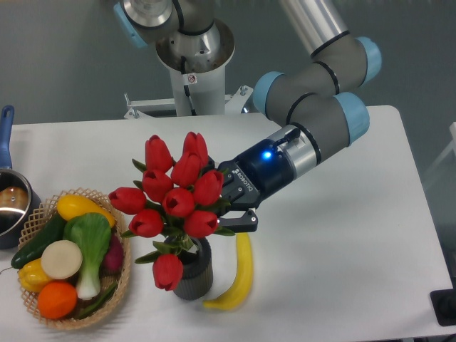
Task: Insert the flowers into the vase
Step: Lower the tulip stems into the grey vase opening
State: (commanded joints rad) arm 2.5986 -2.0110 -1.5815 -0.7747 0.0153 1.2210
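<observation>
We see the two-finger gripper [229, 211], jaws hidden, holding the red tulip bunch [174, 196] over the dark grey ribbed vase [194, 274] below.

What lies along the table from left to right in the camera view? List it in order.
Steel pot with blue handle → wicker basket of vegetables → vase under the flowers → banana. The gripper sits above the banana, behind the flowers, so its place overlaps.
</observation>
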